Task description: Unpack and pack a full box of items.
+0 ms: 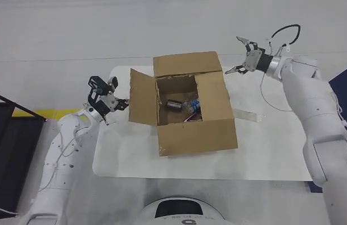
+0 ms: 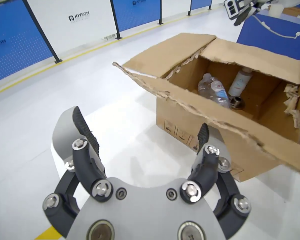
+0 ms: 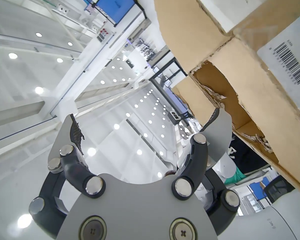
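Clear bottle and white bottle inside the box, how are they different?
The clear bottle is see-through and crumpled; the white bottle is opaque and smooth. The clear bottle looks wider, the white bottle slimmer. Both sit inside the open cardboard box, side by side.

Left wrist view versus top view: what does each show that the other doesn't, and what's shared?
Left wrist view: a white bottle upright inside the cardboard box. Top view: the table in full outline and a clear strip lying beside the box. Shared: the open box, a crushed clear bottle, a metal cylinder, and the left pincer and right pincer, both open.
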Tool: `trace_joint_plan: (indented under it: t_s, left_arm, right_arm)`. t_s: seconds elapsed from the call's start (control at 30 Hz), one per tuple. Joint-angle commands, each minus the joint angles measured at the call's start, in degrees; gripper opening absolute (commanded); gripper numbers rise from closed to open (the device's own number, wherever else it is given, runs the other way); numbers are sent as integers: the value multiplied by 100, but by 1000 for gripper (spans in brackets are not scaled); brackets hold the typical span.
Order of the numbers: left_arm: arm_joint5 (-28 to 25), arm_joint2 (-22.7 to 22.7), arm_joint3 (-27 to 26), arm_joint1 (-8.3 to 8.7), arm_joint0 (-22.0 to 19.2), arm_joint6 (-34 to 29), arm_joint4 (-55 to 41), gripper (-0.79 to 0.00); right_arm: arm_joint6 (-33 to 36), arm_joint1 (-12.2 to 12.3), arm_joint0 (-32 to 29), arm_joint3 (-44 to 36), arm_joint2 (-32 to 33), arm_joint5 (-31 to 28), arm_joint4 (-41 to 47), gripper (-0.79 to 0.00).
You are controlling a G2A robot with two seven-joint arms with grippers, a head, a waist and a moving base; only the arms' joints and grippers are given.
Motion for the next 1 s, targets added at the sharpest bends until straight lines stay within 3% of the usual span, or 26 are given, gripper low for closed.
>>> trace_joint_plan:
  t_s: [0.0, 0.2, 0.53, 0.77, 0.97]
  left_arm:
    - [115, 158, -287, -25, -53, -188, -59, 0]
    - [344, 727, -692, -114, -221, -680, -212, 0]
    - [960, 1563, -285, -257, -608, -975, 301, 0]
    - [1154, 1936, -68, -316, -816, -855, 811, 0]
    - [1389, 1961, 9, -345, -866, -792, 765, 0]
  right_arm:
    - [14, 102, -143, 9, 235, -92, 118, 0]
    - [59, 411, -714, -252, 852, -237, 320, 0]
    - [-157, 729, -1579, -1355, 1535, -152, 354, 0]
    - [-167, 737, -1596, -1400, 1540, -136, 323, 0]
    - [-358, 715, -1621, -1323, 1637, -175, 602, 0]
